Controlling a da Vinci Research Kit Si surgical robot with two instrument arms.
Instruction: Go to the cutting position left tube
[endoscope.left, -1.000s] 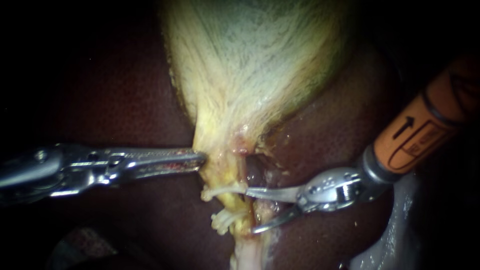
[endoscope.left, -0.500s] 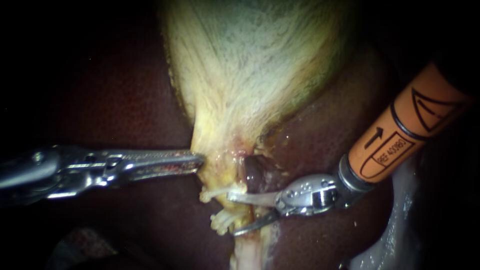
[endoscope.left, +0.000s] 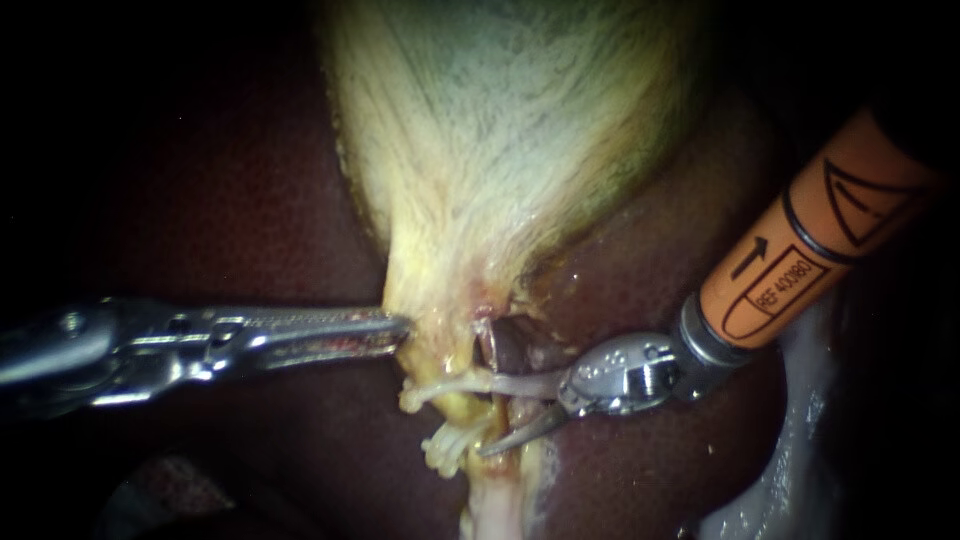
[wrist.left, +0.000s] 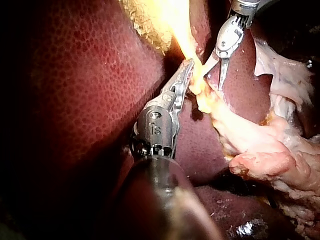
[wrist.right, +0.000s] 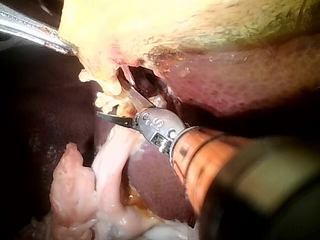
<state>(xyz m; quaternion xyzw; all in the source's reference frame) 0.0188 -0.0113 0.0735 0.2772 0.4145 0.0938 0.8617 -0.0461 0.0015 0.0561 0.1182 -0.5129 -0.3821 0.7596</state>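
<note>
The pale yellow gallbladder (endoscope.left: 500, 130) narrows downward into a yellowish tube (endoscope.left: 462, 412) that carries two white clips, an upper clip (endoscope.left: 420, 390) and a lower clip (endoscope.left: 445, 445). My right instrument (endoscope.left: 478, 415), on an orange shaft, has thin blades that stand open. One blade lies above and one below the stretch of tube between the clips. My left instrument (endoscope.left: 395, 325) is shut on the gallbladder's neck just above the clips. The right wrist view shows the open blades (wrist.right: 111, 97) at the clipped tissue. The left wrist view shows the left jaws (wrist.left: 189, 70) gripping yellow tissue.
Dark red liver (endoscope.left: 250, 200) lies on both sides of the gallbladder. A dark opening (endoscope.left: 510, 345) sits just right of the tube. Pale loose tissue (endoscope.left: 790, 470) lies at the lower right, and lumpy pale tissue (wrist.left: 265, 150) trails beside the left instrument.
My right instrument has moved left to the tube, so its open blades now straddle the stretch between the clips. My left instrument has held its grip in place.
</note>
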